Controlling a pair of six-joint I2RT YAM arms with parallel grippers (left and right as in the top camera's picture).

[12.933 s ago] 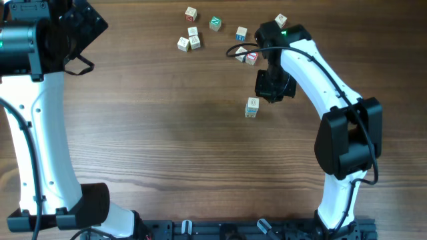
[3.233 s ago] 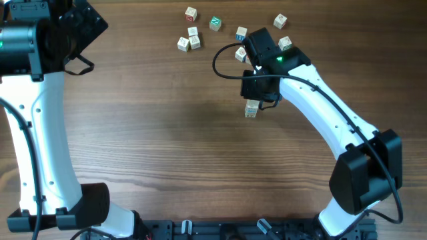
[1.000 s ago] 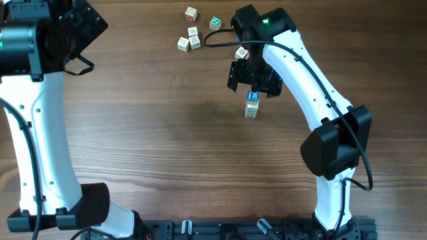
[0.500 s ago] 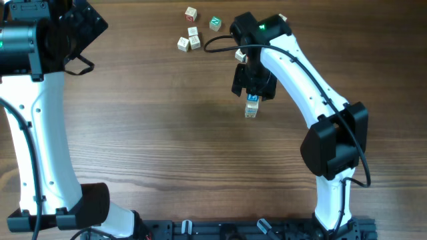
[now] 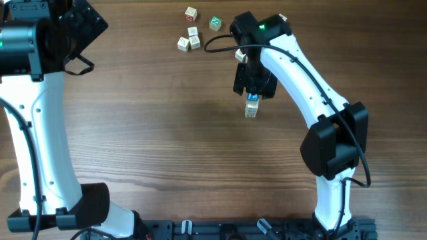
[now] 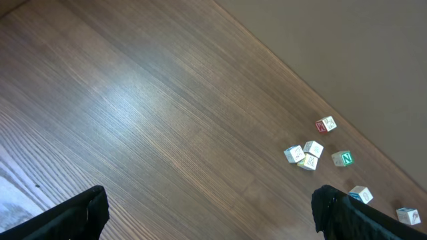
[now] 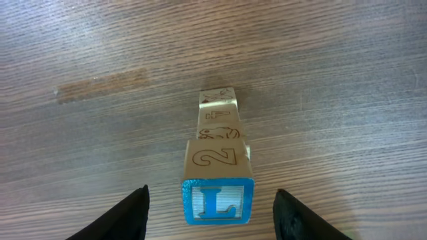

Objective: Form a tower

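Observation:
The tower [image 5: 251,108] is a narrow stack of wooden letter cubes standing on the table right of centre. In the right wrist view the tower [image 7: 218,157] is seen from above, its top cube [image 7: 217,201] showing a blue L. My right gripper [image 7: 210,215] hangs over it, one finger on each side of the top cube, with wood showing in both gaps. From overhead the right gripper [image 5: 253,88] covers the tower's upper part. My left gripper [image 6: 213,215] is open over bare wood, far off at the table's left.
Loose cubes [image 5: 191,37] lie in a cluster at the back edge, a green one [image 5: 215,24] among them. One more cube [image 5: 241,56] sits half under the right arm. The left wrist view shows the same loose cubes [image 6: 307,155] near the far edge.
The right gripper has settled over the tower's top and its fingers have moved apart. The left arm has not moved.

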